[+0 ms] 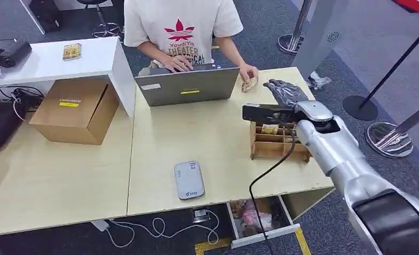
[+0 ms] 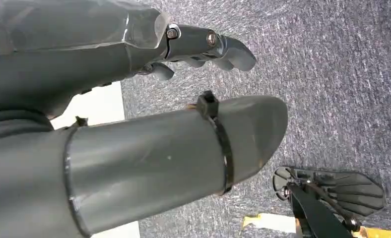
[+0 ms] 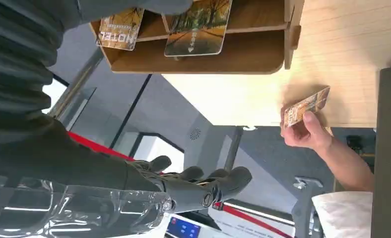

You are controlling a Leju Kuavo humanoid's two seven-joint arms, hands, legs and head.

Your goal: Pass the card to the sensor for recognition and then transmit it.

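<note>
right robot hand sat mid-right of frame, above the wooden card rack, fingers apart w/ nothing in them, prob. reaching toward the person to take a card. the card was pinched in the person's hand at the desk far edge, just right of the laptop, likely offered for handover. sensor, grey, lay at lower centre, well apart. left robot hand hung over carpet, fingers loosely curled, empty.
</note>
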